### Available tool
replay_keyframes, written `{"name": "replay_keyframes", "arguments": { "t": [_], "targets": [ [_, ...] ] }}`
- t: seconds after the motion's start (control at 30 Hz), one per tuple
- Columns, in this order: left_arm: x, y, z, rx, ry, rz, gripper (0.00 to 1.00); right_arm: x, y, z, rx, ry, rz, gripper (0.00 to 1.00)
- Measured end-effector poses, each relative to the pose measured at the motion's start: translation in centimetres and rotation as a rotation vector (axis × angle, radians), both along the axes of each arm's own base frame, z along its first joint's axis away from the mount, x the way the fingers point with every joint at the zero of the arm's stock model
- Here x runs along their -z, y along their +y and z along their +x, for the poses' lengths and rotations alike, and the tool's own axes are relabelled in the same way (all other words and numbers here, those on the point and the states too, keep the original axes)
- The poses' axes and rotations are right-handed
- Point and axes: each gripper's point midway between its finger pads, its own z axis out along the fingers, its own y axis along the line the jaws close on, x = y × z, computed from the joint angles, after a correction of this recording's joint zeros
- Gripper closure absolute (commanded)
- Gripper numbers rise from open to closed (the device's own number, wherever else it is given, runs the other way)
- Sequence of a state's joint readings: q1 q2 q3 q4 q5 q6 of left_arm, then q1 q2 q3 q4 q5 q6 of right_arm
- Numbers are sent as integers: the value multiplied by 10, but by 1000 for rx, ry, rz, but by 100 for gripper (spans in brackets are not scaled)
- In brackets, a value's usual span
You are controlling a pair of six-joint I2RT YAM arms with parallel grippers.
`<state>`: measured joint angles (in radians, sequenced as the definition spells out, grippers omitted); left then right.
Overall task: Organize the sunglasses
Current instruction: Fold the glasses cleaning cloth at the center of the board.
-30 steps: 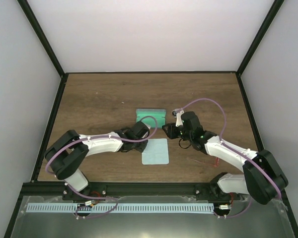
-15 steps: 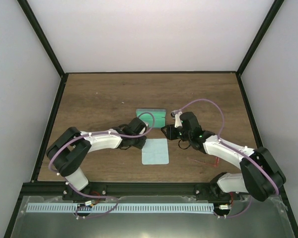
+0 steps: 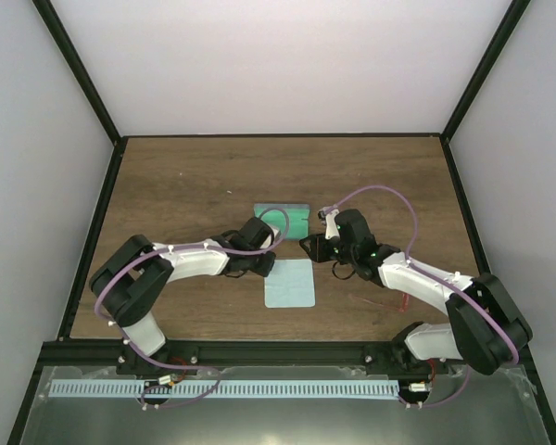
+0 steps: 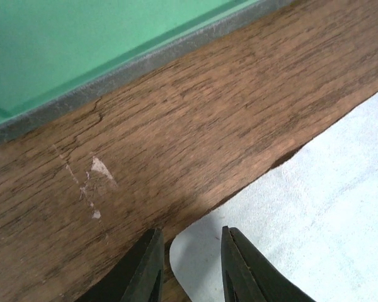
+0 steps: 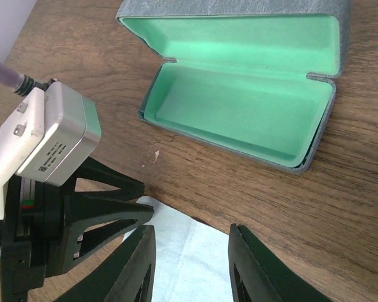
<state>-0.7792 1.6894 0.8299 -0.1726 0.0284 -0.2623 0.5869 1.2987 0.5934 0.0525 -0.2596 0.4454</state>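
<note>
The sunglasses [image 3: 400,299] show only as a thin red line on the wood beside my right forearm, far from both grippers. The blue-grey case [image 3: 284,221] [image 5: 239,104] lies open with its green lining up and nothing inside. A pale blue cloth [image 3: 290,283] [image 4: 315,207] lies flat just in front of it. My left gripper [image 3: 265,267] [image 4: 190,255] is low over the cloth's far left corner, its jaws narrowly open with the corner between them. My right gripper [image 3: 309,247] [image 5: 190,264] hangs open over the cloth's far edge [image 5: 195,251], holding nothing.
The two grippers nearly face each other across the cloth's far edge; the left gripper's fingers [image 5: 107,217] and its wrist camera box [image 5: 47,135] fill the left of the right wrist view. Dark rails bound the wooden table [image 3: 185,185].
My left gripper has barely moved at the cloth's far left corner, and its jaws have narrowed. Slightly less of the case shows from above. The right gripper has barely moved.
</note>
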Motion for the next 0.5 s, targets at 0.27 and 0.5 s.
{"name": "replay_keyframes", "arguments": {
  "t": [0.27,0.5],
  "targets": [
    [1,-2,2,-7,0,-4,81,0,0,0,-1,1,1,66],
    [1,-1,2,-8,2,-2,83,0,0,0,-1,1,0,66]
  ]
}}
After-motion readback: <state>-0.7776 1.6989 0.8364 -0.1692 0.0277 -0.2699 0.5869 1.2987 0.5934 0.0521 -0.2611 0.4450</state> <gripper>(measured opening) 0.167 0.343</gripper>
